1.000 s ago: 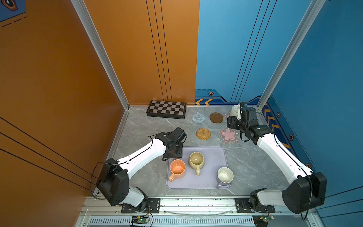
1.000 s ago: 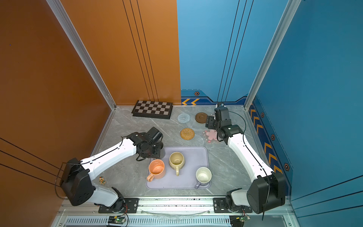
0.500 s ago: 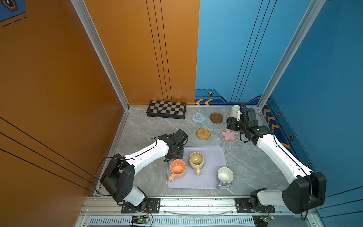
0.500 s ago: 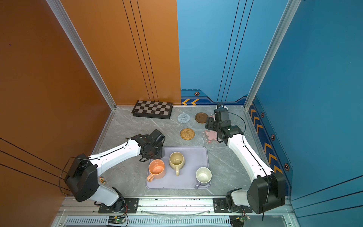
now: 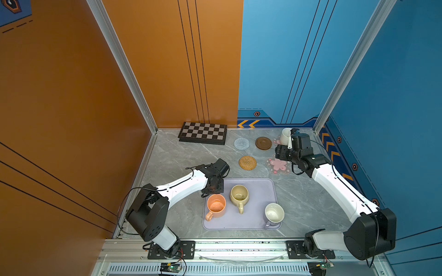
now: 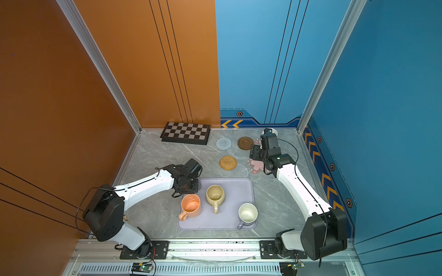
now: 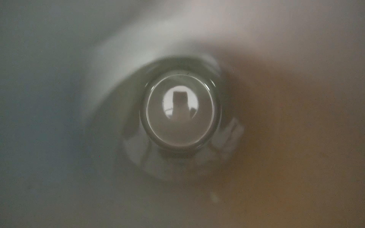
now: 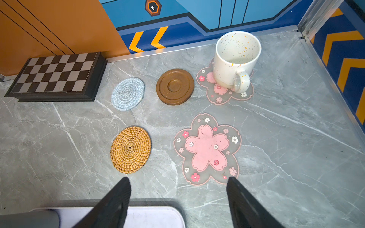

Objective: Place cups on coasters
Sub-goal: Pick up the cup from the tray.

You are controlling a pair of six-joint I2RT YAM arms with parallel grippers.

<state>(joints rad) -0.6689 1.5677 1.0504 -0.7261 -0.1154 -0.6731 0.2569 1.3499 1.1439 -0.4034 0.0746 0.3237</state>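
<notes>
The speckled cup (image 8: 236, 59) stood upright on the far flower coaster (image 8: 217, 97), near the desk's (image 8: 286, 138) back right corner. Four more coasters lay uncovered beside it: the near flower coaster (image 8: 207, 150), the rattan round (image 8: 130, 150), the blue spiral (image 8: 128, 93) and the brown disc (image 8: 174, 86). The board (image 5: 203, 132) lay against the back wall, left of them. Three cups stood upright on the tray (image 5: 258, 191) – the orange cup (image 5: 216, 206) at its left side, the beige cup (image 5: 239, 194) just beside it toward the middle, and the lavender cup (image 5: 274, 213) at the near right corner. The right arm (image 5: 334, 181) reached toward the coasters. Its jaws hung released, spread wide over the desk between the tray's far edge and the near flower coaster. The left arm (image 5: 186, 185) bent down over the tray's far left corner, where the grey cup (image 8: 29, 219) stood. Its wrist camera looked straight down into that cup, the picture blurred. Its jaws were hidden in every view – whether they were clenched on the grey cup could not be told.
</notes>
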